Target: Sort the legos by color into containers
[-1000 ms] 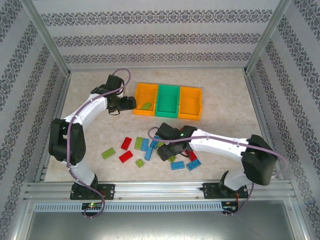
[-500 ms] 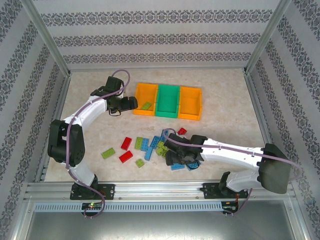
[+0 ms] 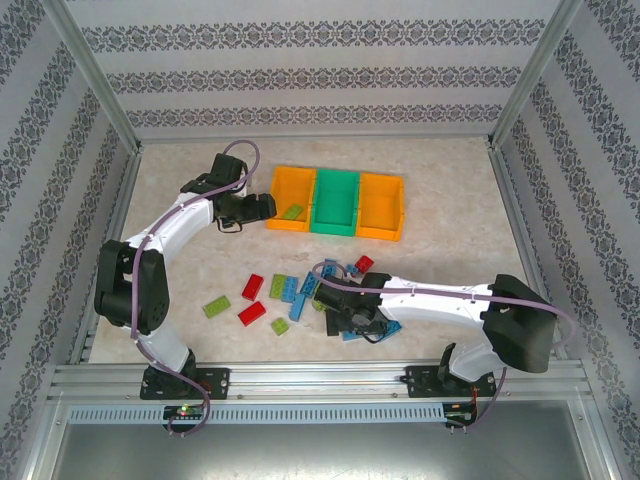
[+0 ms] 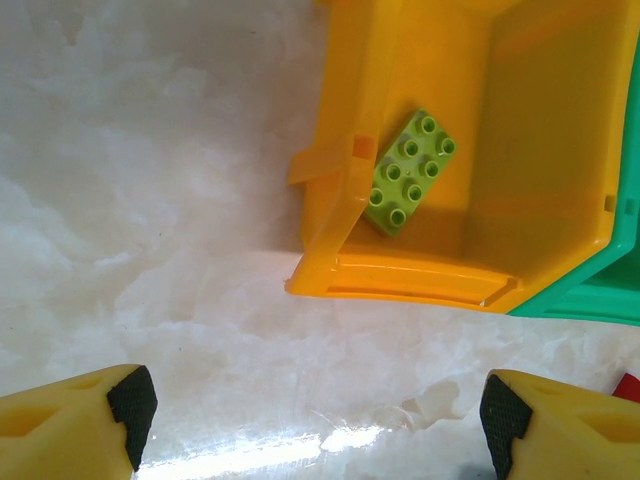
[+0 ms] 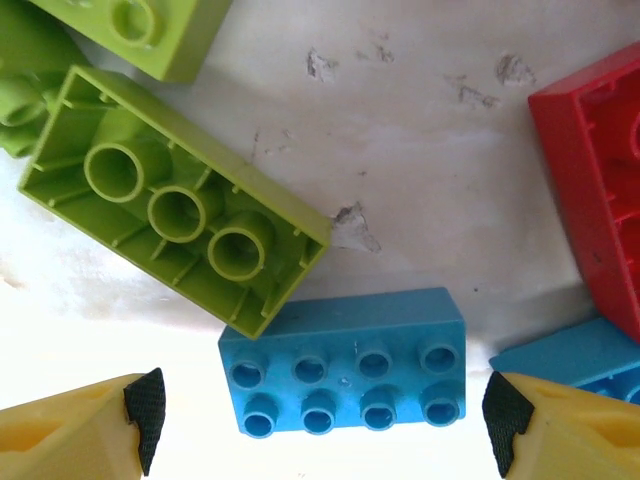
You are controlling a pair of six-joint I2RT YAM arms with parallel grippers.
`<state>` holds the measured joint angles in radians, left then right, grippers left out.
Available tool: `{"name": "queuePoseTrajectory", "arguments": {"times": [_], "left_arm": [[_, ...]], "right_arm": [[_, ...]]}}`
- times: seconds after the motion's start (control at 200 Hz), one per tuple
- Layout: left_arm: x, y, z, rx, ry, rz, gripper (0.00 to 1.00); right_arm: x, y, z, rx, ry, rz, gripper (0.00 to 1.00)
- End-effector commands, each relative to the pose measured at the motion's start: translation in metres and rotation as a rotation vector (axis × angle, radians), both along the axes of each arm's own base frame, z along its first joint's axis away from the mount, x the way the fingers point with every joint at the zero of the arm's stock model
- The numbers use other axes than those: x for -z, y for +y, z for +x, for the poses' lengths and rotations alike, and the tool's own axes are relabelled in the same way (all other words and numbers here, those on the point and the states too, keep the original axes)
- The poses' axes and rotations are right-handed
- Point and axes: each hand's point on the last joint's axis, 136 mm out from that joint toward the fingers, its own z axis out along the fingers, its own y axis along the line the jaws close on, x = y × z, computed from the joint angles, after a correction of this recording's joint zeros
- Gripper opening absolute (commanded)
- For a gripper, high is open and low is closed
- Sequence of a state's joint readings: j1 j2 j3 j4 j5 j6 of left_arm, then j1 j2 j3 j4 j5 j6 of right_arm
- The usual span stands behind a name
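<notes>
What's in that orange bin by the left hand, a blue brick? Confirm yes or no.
No: the single brick lying in the orange bin is lime green, studs up.

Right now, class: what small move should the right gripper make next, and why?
Probably lower the right gripper and close on the blue brick: it lies studs-up between the open jaws, though an upturned lime brick touches its corner.
</notes>
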<state>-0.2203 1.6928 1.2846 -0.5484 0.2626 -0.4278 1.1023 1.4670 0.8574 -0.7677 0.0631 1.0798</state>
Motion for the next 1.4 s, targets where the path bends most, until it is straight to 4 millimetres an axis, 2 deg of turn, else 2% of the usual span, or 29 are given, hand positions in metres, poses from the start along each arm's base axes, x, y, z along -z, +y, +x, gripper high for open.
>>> {"name": "queuePoseTrajectory", "arguments": {"times": [0.0, 0.16, 0.33, 0.44, 0.619, 1.084, 1.239, 1.394], "left_arm": [[-0.009, 0.002, 0.001, -0.009, -0.031, -0.023, 0.86], [-0.01, 0.002, 0.002, -0.008, -0.033, -0.025, 0.86], [-0.01, 0.002, 0.001, -0.006, -0.03, -0.023, 0.87], [-0.008, 0.001, 0.001, -0.006, -0.026, -0.025, 0.87], [-0.01, 0.002, 0.001, -0.008, -0.029, -0.019, 0.87], [-0.01, 0.002, 0.002, -0.001, -0.029, -0.014, 0.87], [-0.011, 0.003, 0.002, -0.003, -0.032, -0.011, 0.87], [-0.009, 0.003, 0.002, -0.002, -0.027, -0.011, 0.88]], "right_arm": [[-0.001, -0.003, 0.002, 0.018, -0.019, -0.035, 0.86], [0.006, 0.003, 0.007, -0.009, -0.014, -0.031, 0.86], [0.013, -0.005, 0.009, -0.025, 0.01, -0.043, 0.84], [0.014, -0.001, 0.013, -0.039, 0.013, -0.014, 0.81], [0.019, 0.003, 0.006, -0.098, 0.057, -0.048, 0.79], [0.028, 0.004, -0.003, -0.072, 0.091, -0.063, 0.78], [0.033, 0.0, -0.005, -0.06, 0.103, -0.085, 0.76], [0.031, -0.004, -0.006, -0.059, 0.1, -0.104, 0.68]]}}
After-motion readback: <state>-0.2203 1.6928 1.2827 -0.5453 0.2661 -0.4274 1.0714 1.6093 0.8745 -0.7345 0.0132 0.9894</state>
